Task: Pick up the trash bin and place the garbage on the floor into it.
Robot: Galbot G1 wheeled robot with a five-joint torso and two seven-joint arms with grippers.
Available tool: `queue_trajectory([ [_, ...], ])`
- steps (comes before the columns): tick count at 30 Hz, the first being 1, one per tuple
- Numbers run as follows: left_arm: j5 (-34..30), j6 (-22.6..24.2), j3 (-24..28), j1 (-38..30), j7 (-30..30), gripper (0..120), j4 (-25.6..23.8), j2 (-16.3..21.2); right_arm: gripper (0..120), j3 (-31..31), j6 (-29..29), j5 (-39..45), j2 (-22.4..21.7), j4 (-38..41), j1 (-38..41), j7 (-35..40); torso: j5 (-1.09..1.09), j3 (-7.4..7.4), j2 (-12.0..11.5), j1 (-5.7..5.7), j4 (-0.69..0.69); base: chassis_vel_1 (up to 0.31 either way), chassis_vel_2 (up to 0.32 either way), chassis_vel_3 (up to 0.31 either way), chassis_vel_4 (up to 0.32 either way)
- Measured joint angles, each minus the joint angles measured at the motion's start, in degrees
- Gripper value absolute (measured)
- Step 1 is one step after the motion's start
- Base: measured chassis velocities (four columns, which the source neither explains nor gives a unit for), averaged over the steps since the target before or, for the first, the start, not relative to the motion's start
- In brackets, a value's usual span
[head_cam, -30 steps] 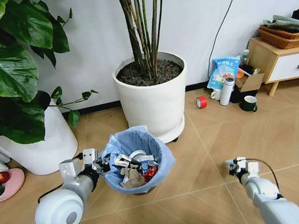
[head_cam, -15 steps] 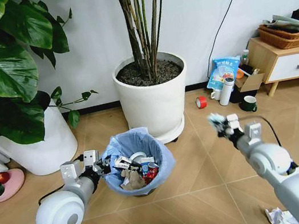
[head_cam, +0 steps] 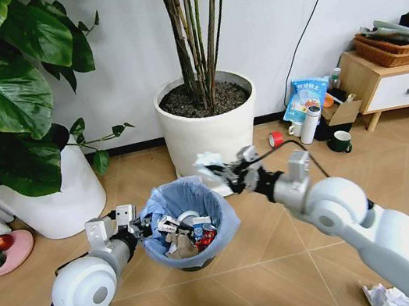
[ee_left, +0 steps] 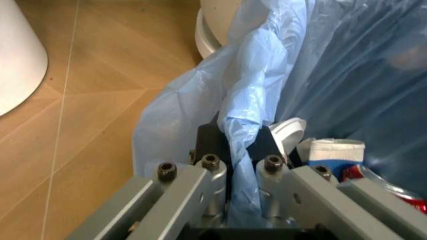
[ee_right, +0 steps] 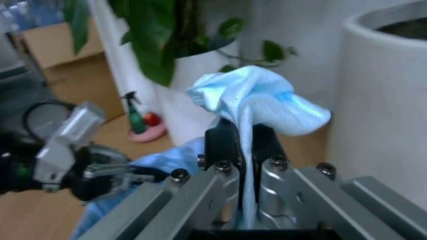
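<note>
The trash bin (head_cam: 203, 236), dark and lined with a light blue bag, stands in front of me with several pieces of garbage inside: a white disc (ee_left: 291, 134), a carton (ee_left: 337, 150) and a red can (ee_left: 395, 194). My left gripper (head_cam: 135, 228) (ee_left: 243, 146) is shut on the bin's near-left rim and the bag. My right gripper (head_cam: 222, 170) (ee_right: 244, 134) hovers over the bin's far rim, shut on a pale blue scrap (head_cam: 207, 160) (ee_right: 257, 100). A crumpled white paper wad (head_cam: 384, 298) lies on the floor at the lower right.
A large white plant pot (head_cam: 214, 139) stands just behind the bin, another (head_cam: 66, 197) to the left. A pink dish (head_cam: 6, 253) lies far left. To the right are a red tape roll (head_cam: 276, 139), white thermos (head_cam: 310, 125), dark mug (head_cam: 340, 142) and wooden cabinet (head_cam: 394, 84).
My right arm has risen from low at the right and swung left, carrying the pale blue scrap to above the bin. The left gripper has kept its hold on the bin's rim.
</note>
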Motion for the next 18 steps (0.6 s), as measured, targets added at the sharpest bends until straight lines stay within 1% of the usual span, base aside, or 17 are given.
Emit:
queue_trajectory([
  [5, -0.50, 0.30, -0.17, -0.16, -0.38, 0, 0.41, 0.20, 0, -5.40, -0.10, -0.64, 0.49, -0.86, 2.59, -0.52, -0.01, 0.00, 0.00, 0.00, 0.00, 0.000, 0.000, 0.000, 0.000],
  [6, -0.50, 0.30, -0.17, -0.16, -0.38, 0, 0.41, 0.20, 0, -5.40, -0.10, -0.64, 0.49, -0.86, 2.59, -0.52, -0.01, 0.00, 0.00, 0.00, 0.00, 0.000, 0.000, 0.000, 0.000],
  [9, -0.56, 0.34, -0.31, -0.32, -0.40, 0, 0.67, -0.04, 14, -7.23, -0.83, -1.96, 0.43, -1.87, 2.81, -1.26, 0.00, 0.00, 0.00, 0.00, -0.01, 0.000, 0.000, 0.000, 0.000],
  [10, -0.56, 0.34, -0.31, -0.32, -0.40, 0, 0.67, -0.04, 14, -7.23, -0.83, -1.96, 0.43, -1.87, 2.81, -1.26, 0.00, 0.00, 0.00, 0.00, -0.01, 0.000, 0.000, 0.000, 0.000],
  [12, -0.57, 0.36, -0.38, -0.45, -0.40, 0, 0.83, -0.23, 24, -7.32, -2.30, -2.21, 0.35, -2.18, 2.82, -2.53, 0.01, 0.00, 0.00, 0.00, -0.01, 0.000, 0.000, 0.000, 0.000],
  [13, -0.57, 0.36, -0.38, -0.45, -0.40, 0, 0.83, -0.23, 24, -7.32, -2.30, -2.21, 0.35, -2.18, 2.82, -2.53, 0.01, 0.00, 0.00, 0.00, -0.01, 0.000, 0.000, 0.000, 0.000],
  [14, -0.57, 0.35, -0.39, -0.48, -0.40, 0, 0.87, -0.26, 27, -7.30, -2.82, -2.22, 0.33, -2.21, 2.82, -2.92, 0.00, 0.00, 0.00, 0.00, -0.02, 0.000, 0.000, 0.000, 0.000],
  [15, -0.57, 0.35, -0.41, -0.50, -0.38, 0, 0.94, -0.38, 35, -7.32, -3.26, -2.27, 0.28, -2.36, 2.95, -3.49, 0.00, 0.00, 0.00, 0.00, -0.01, 0.000, 0.000, 0.000, 0.000],
  [16, -0.56, 0.35, -0.41, -0.51, -0.37, 0, 0.95, -0.42, 40, -7.39, -3.39, -2.29, 0.28, -2.45, 3.05, -3.71, 0.00, 0.00, 0.00, 0.00, -0.01, 0.000, 0.000, 0.000, 0.000],
  [17, -0.56, 0.35, -0.41, -0.51, -0.37, 0, 0.95, -0.42, 40, -7.39, -3.39, -2.29, 0.28, -2.45, 3.05, -3.71, 0.00, 0.00, 0.00, 0.00, -0.01, 0.000, 0.000, 0.000, 0.000],
  [18, -0.54, 0.35, -0.42, -0.51, -0.36, 0, 0.96, -0.44, 43, -7.54, -3.49, -2.39, 0.29, -2.59, 3.17, -3.88, 0.00, 0.00, 0.00, 0.00, -0.01, 0.000, 0.000, 0.000, 0.000],
])
